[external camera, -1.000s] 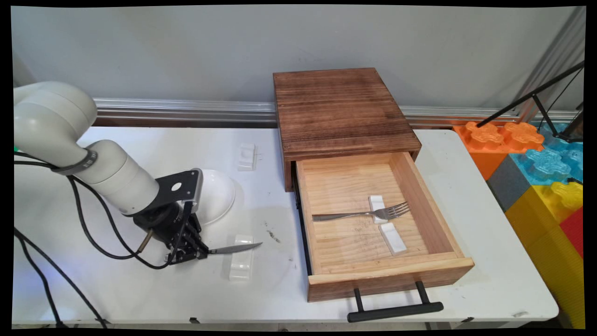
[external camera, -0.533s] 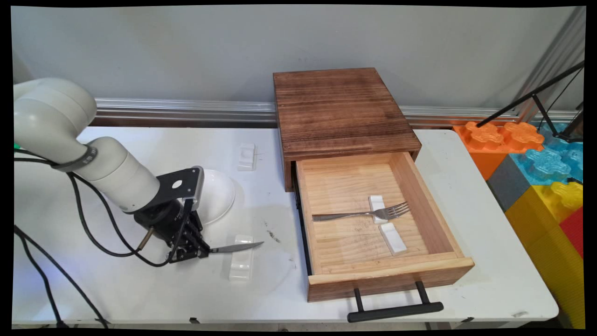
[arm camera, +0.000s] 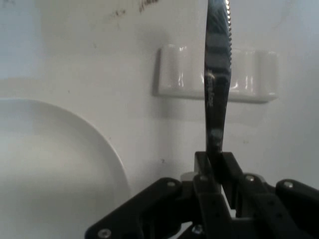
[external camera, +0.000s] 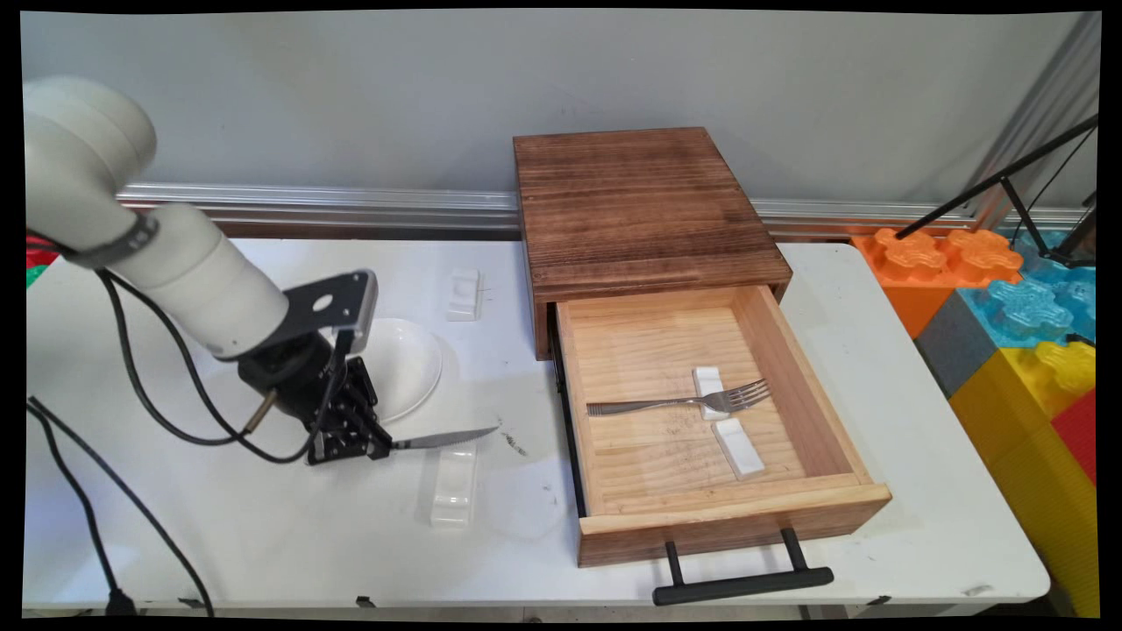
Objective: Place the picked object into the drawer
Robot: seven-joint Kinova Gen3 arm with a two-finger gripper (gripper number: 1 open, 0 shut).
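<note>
**Knife held above the white rest**

The gripper (external camera: 372, 445) is clamped on a knife (external camera: 443, 438), its two fingers (arm camera: 230, 172) pinching the handle end so that the blade sticks straight out ahead of them. In the main view the knife lies roughly level, its tip pointing right toward the drawer (external camera: 701, 412), and it hangs above the table (external camera: 263, 526) rather than lying on it. The blade is slim, shiny metal, with small serrations along one edge near the tip, seen in the hand view (arm camera: 218, 74), and it narrows to a point.

Just below and in front of the blade is a small white rest (external camera: 454, 489) with grooves in its top (arm camera: 219, 74); the knife crosses over it without clearly touching. A white plate (external camera: 408, 368) sits close behind the gripper, partly hidden by the arm.

A second white rest (external camera: 464, 294) lies farther back on the table. The open wooden drawer holds a fork (external camera: 679, 403) lying across a third rest (external camera: 708, 383), with another rest (external camera: 738, 447) just beside it. The dark wooden cabinet (external camera: 640, 206) stands over the drawer.
</note>
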